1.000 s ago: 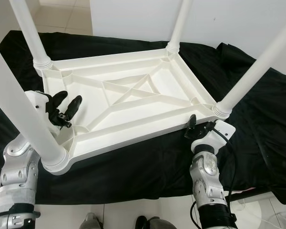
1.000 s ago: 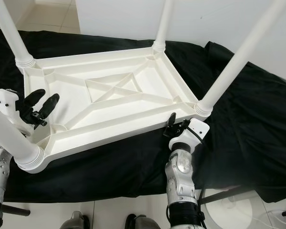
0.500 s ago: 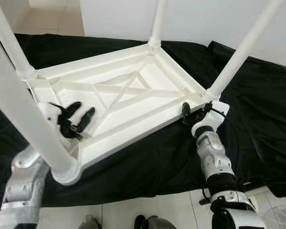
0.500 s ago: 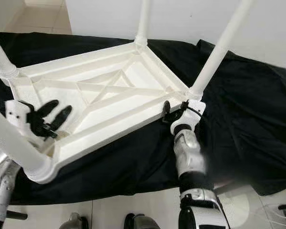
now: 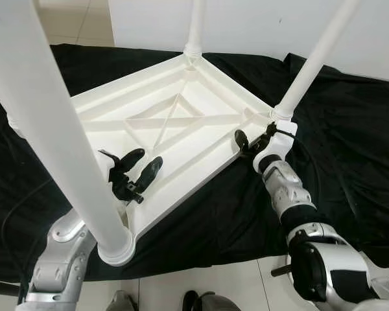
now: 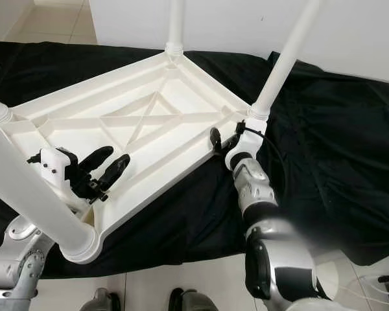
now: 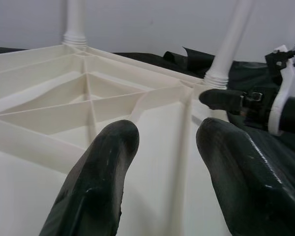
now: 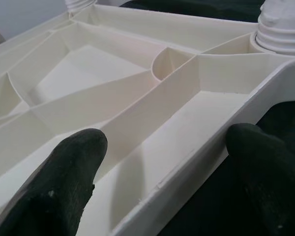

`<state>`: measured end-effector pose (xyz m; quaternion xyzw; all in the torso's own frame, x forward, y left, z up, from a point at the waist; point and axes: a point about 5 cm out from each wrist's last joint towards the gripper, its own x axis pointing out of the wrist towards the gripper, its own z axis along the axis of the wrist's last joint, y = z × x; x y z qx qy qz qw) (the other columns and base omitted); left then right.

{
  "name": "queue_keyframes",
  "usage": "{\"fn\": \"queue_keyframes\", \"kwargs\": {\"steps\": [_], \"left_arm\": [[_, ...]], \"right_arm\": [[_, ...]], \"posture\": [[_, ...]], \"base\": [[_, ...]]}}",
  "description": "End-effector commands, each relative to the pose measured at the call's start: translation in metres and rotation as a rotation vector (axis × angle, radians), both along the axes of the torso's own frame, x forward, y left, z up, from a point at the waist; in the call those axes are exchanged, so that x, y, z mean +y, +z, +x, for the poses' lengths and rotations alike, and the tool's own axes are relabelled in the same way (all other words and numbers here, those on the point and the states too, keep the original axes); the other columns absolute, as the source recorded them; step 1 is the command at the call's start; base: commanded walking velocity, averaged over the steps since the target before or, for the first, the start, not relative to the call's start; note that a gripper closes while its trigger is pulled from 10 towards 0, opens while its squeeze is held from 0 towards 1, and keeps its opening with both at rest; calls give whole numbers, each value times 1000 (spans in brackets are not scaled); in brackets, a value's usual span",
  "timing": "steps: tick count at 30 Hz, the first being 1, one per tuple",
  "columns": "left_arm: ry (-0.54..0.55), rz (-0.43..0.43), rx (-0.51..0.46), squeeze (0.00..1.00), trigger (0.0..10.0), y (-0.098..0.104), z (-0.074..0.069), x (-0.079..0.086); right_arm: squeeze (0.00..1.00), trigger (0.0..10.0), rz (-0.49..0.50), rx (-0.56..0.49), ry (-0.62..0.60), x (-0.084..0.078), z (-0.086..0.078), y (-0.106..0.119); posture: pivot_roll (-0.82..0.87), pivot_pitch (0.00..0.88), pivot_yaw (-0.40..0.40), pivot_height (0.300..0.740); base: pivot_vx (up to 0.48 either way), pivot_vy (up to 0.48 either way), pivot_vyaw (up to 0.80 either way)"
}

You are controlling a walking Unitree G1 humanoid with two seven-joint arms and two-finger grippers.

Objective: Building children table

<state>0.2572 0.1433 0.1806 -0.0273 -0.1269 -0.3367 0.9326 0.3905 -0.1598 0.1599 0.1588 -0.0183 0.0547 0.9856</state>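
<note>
So the upturned white table (image 5: 175,123) sits mid-frame on the black cloth (image 5: 350,149) – right gripper (image 5: 251,144), fingers spread, straddles its right-hand rim by a leg, while the left gripper (image 5: 137,173) hovers open over the lower-left ribs, the right one nearer the table

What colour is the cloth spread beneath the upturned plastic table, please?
Black; the crumpled cloth shows best in the left eye view.

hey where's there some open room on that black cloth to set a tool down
Bare black cloth lies to the robot's right of the upturned table, beyond the right gripper. The near edge by the left gripper and corner leg is crowded.
</note>
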Motion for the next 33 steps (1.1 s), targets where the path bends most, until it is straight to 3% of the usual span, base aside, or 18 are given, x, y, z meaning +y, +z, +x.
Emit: {"fn": "queue_keyframes", "kwargs": {"steps": [1, 5, 7, 8, 9, 11, 14, 16, 18, 20, 23, 24, 29, 30, 31, 32, 33], "left_arm": [[-35, -8, 20, 0, 10000, -3, -4, -8], [-46, 0, 31, 0, 10000, -3, -5, -11], [-7, 74, 41, 0, 10000, -7, 0, 5], [-7, 74, 41, 0, 10000, -7, 0, 5], [21, 118, 38, 0, 10000, -7, 3, 21], [21, 118, 38, 0, 10000, -7, 3, 21], [98, 236, 21, 0, 10000, 0, 13, 63], [134, 289, 24, 0, 10000, 3, 19, 81], [134, 289, 24, 0, 10000, 3, 19, 81], [134, 360, 48, 0, 10000, 4, 22, 93], [123, 381, 58, 0, 10000, 4, 22, 96], [72, 445, 98, 0, 10000, -2, 20, 102], [36, 488, 131, 0, 10000, -8, 19, 105], [-44, 519, 167, 71, 10000, -12, 22, 104], [-44, 519, 167, 71, 10000, -12, 22, 104], [-78, 527, 182, 1000, 10000, -13, 24, 102], [-78, 527, 182, 1000, 10000, -13, 24, 102]], "right_arm": [[0, 10000, 23, -12, 23, 3, 1, 1], [0, 10000, -10, -30, 17, 4, 3, 5], [0, 10000, -67, -64, 11, 2, 2, 8], [0, 10000, -67, -64, 11, 2, 2, 8], [0, 10000, -81, -81, -2, -2, 0, 7], [0, 10000, -81, -81, -2, -2, 0, 7], [0, 10000, -134, -146, -26, -21, -14, 1], [0, 10000, -154, -185, -32, -30, -26, -2], [0, 10000, -154, -185, -32, -30, -26, -2], [0, 10000, -178, -213, -15, -40, -44, -5], [0, 10000, -185, -218, -8, -43, -50, -6], [0, 10000, -209, -218, -5, -50, -61, -9], [0, 10000, -224, -217, -10, -55, -65, -10], [0, 10000, -224, -222, -18, -56, -68, -9], [0, 10000, -224, -222, -18, -56, -68, -9], [0, 10000, -226, -223, -19, -56, -68, -9], [0, 10000, -226, -223, -19, -56, -68, -9]], "posture": [[95, 147, -99, 740], [87, 147, -91, 740], [84, 147, -96, 740], [84, 147, -96, 740], [82, 148, -98, 740], [82, 148, -98, 740], [79, 147, -95, 740], [69, 147, -88, 740], [69, 147, -88, 740], [58, 139, -78, 740], [58, 139, -78, 740], [47, 132, -70, 740], [45, 130, -64, 740], [44, 123, -61, 740], [44, 123, -61, 740], [44, 121, -61, 740], [44, 121, -61, 740]], "base": [[0, 0, 0], [0, 0, 0], [0, 0, 0], [0, 0, 0], [0, 0, 0], [0, 0, 0], [0, 0, 0], [0, 0, 0], [0, 0, 0], [0, 0, 0], [0, 0, 0], [0, 0, 0], [0, 0, 0], [0, 0, 0], [0, 0, 0], [0, 0, 0], [0, 0, 0]]}}
